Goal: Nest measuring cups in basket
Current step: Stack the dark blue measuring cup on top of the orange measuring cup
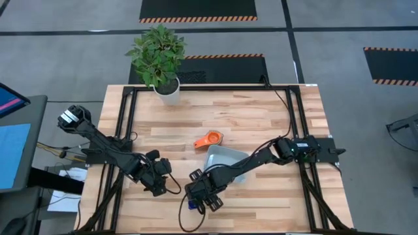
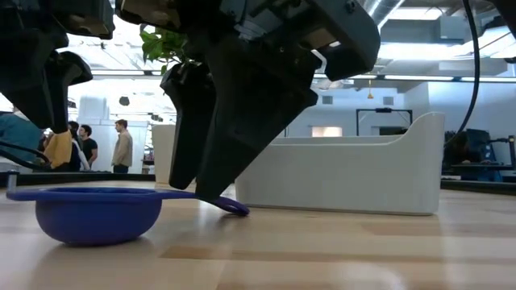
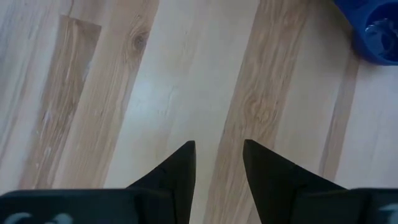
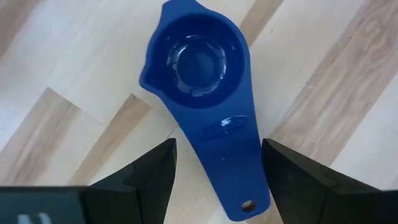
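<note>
Dark blue measuring cup [image 4: 208,118] lies on the wooden surface [image 1: 261,117] with its handle between the spread fingers of the right claw [image 4: 217,180], untouched. Just beyond that claw sits the basket [image 1: 225,158], an orange cup [image 1: 210,139] past it. The left claw [image 3: 217,165], beside it, is parted and holds nothing.

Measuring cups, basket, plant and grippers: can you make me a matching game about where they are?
Things:
1. dark blue measuring cup
2. orange measuring cup
3. plant pot
4. left gripper

Places:
A. at the table's far edge
B. over bare wood, open and empty
C. beside the basket, on the table
D. handle between the open fingers of the right gripper

Pairs: 1-D, 2-C, 3-A, 4-B
</note>
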You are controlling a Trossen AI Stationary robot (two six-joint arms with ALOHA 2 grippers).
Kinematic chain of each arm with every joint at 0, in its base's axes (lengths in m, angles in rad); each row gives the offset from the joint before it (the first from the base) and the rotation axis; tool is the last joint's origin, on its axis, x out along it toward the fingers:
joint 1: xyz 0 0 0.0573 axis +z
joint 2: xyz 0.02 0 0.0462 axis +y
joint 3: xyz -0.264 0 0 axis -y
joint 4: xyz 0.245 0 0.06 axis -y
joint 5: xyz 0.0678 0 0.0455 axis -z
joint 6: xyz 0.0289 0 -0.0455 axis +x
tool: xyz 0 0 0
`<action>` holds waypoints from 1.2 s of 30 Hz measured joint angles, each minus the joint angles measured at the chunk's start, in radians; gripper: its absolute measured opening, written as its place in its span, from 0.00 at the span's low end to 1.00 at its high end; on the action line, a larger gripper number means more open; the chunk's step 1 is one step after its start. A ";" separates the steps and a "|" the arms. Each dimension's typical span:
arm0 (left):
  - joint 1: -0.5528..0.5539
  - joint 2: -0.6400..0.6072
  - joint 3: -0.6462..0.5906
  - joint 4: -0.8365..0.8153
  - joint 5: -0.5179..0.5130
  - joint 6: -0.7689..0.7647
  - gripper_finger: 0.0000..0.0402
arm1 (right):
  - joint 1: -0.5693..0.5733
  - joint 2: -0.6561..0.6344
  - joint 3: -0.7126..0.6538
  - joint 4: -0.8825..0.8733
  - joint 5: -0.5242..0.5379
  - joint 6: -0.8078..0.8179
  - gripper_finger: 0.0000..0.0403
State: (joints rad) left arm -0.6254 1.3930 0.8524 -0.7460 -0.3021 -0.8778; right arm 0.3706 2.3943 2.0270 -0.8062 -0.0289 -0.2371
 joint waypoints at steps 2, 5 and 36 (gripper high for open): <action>0.000 0.000 0.000 0.000 -0.001 0.000 0.31 | 0.000 0.000 0.000 0.000 0.000 0.000 0.65; 0.000 0.000 0.000 0.000 -0.006 0.000 0.31 | -0.001 0.000 0.000 0.000 0.000 0.000 0.65; 0.017 0.000 0.000 0.002 -0.027 0.021 0.31 | -0.013 0.056 0.024 0.029 0.000 0.009 0.64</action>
State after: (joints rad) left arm -0.6089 1.3930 0.8524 -0.7444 -0.3290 -0.8570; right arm 0.3580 2.4500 2.0514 -0.7775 -0.0288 -0.2277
